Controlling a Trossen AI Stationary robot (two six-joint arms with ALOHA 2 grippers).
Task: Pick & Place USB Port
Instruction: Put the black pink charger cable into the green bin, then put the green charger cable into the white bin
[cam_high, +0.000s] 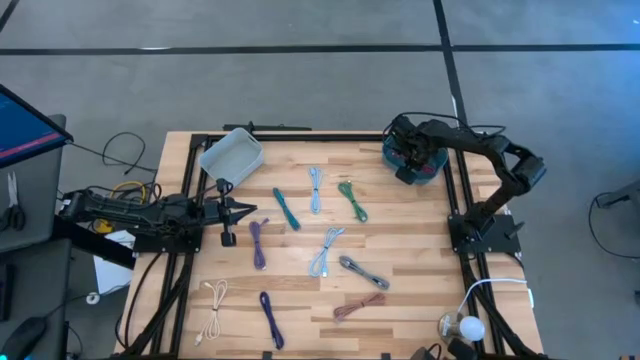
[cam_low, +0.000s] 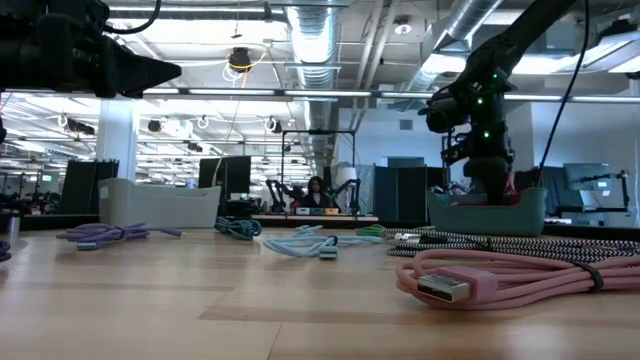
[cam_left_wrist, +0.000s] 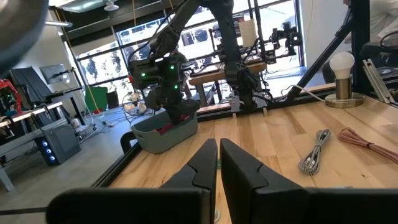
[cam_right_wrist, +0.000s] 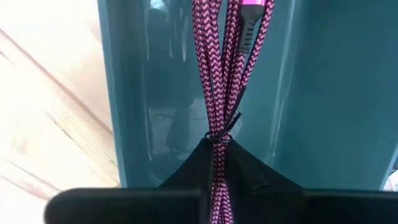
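Magenta braided USB cable (cam_right_wrist: 219, 74) is pinched between the right gripper's (cam_right_wrist: 217, 149) fingers, hanging inside the teal bin (cam_right_wrist: 323, 93). Placement step is judged in hand; next calls for release. Left gripper (cam_high: 238, 211), fingers pressed together, waits well apart from that bin.

Two dark arms, as I saw them from my station

Both arms looked matte black, built of boxy jointed segments; the right arm (cam_high: 497, 160) carried small green indicator lights near its wrist and thin black cabling along its links. The left arm (cam_high: 140, 213) ended in two tapered black fingers (cam_left_wrist: 239, 169) with flat, angular faces.
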